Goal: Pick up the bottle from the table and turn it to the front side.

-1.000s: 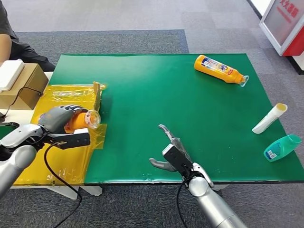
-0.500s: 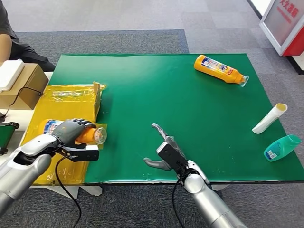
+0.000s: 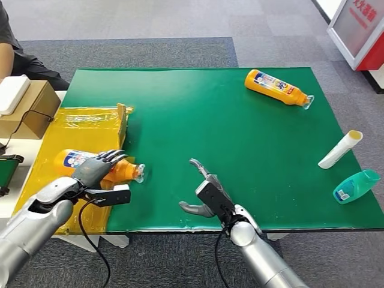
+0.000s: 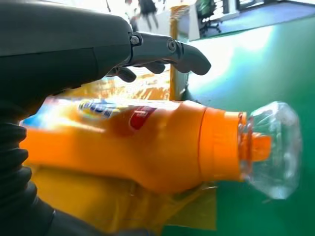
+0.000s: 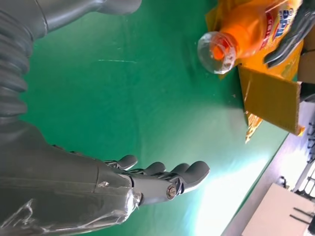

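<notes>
An orange bottle (image 3: 119, 172) with a clear cap (image 3: 140, 173) lies on its side on the yellow sheet (image 3: 86, 129), cap pointing onto the green table (image 3: 217, 114). My left hand (image 3: 96, 168) hovers over the bottle's middle with fingers stretched out straight; in the left wrist view the fingers (image 4: 169, 49) reach above the bottle (image 4: 148, 142) without curling round it. My right hand (image 3: 207, 193) hangs open over the table's near edge, nothing in it. The right wrist view shows its spread fingers (image 5: 167, 179) and the bottle (image 5: 252, 27) beyond.
A second orange bottle (image 3: 277, 87) lies at the far right of the table. A white tube (image 3: 340, 149) and a teal bottle (image 3: 357, 185) lie at the right edge. A cardboard box (image 3: 29, 108) and a person (image 3: 8, 51) are at the far left.
My left hand has lowered the bottle from the air onto the yellow sheet, moved it towards the table and straightened its fingers off it. My right hand has drifted slightly left.
</notes>
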